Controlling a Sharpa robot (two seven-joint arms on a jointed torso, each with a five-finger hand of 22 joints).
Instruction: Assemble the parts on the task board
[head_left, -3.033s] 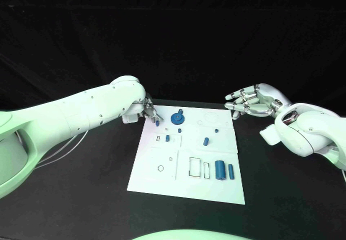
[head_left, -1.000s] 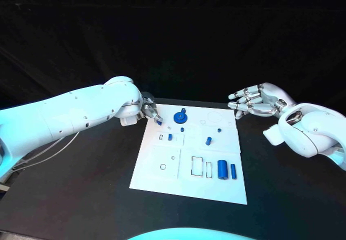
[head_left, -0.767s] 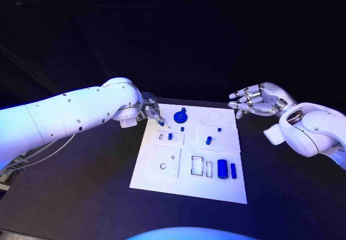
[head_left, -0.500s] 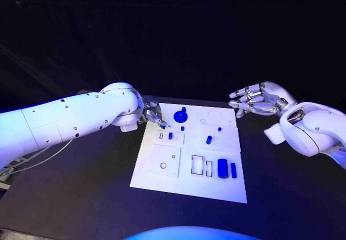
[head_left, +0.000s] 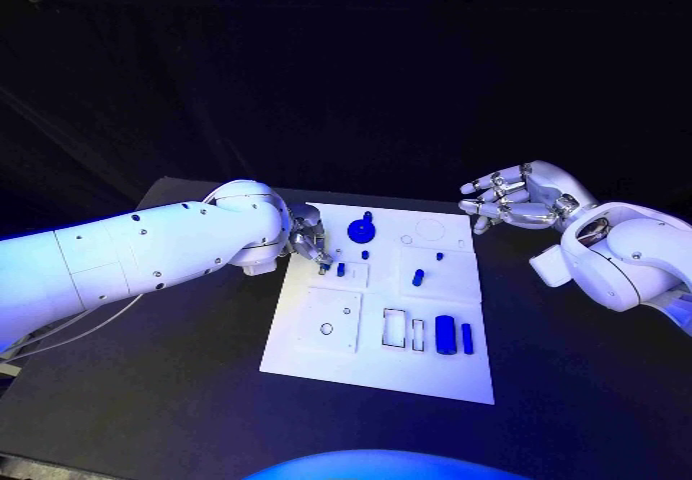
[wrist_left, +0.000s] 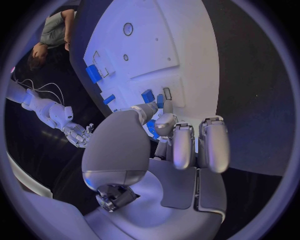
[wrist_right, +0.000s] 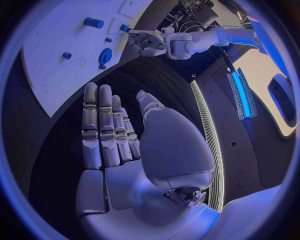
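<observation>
Black table (head_left: 173, 400): left hand (head_left: 307, 240) fingers pinch blue part (wrist_left: 152, 128); right hand (head_left: 516, 198) fingers spread

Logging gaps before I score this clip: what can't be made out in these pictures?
- Whether the left robot hand holds a part: in the head view its fingertips are too small to tell, and in the left wrist view its own fingers cover the spot.
- The right robot hand hovers off the board, holding nothing.
</observation>
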